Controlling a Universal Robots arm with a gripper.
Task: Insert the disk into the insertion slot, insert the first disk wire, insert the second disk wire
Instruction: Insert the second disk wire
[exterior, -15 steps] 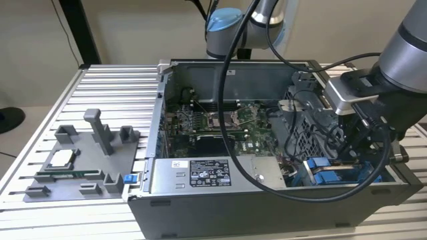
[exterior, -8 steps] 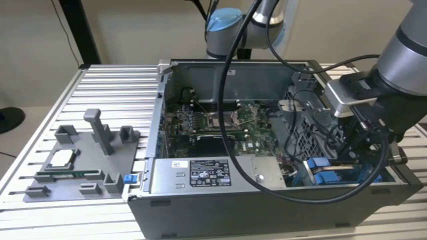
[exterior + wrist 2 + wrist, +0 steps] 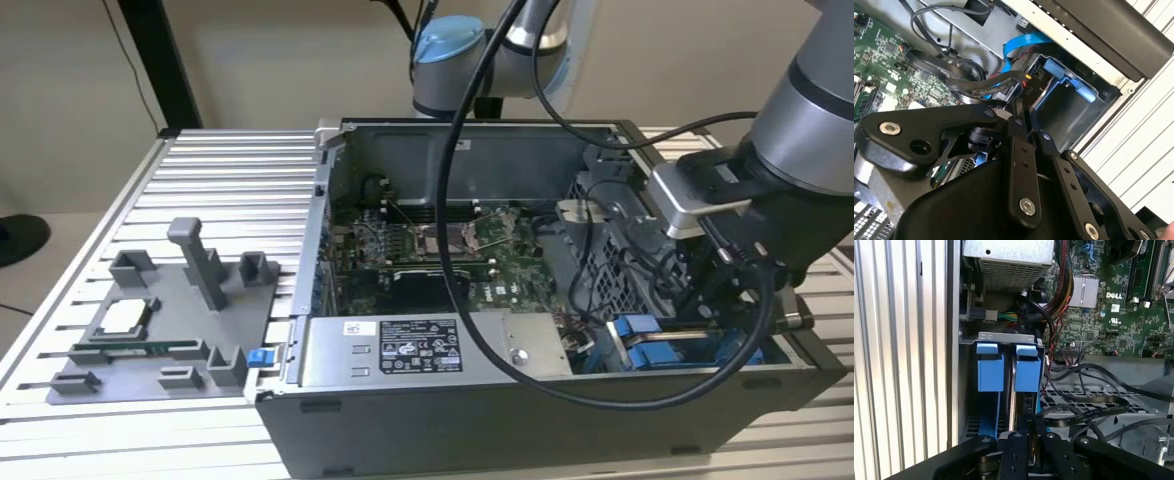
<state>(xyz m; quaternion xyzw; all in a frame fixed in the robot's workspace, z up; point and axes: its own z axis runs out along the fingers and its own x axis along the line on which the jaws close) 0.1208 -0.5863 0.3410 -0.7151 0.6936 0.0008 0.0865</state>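
Blue-framed disk [image 3: 1027, 369] seated in the metal drive bay [image 3: 1004, 336] at a corner of the open computer case [image 3: 534, 425], beside a second blue frame [image 3: 990, 367]. Tool [image 3: 1018, 112] close by, fingers drawn together at a black wire plug [image 3: 1026, 89]. Case stands on the slatted tabletop [image 3: 200, 170].

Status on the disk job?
Gripper low at the slot. Disk seated in it. Black cables crowd alongside.

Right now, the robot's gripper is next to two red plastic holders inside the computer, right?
No, the two plastic holders are blue, not red; the first wrist view shows it. The gripper is next to them inside the computer.
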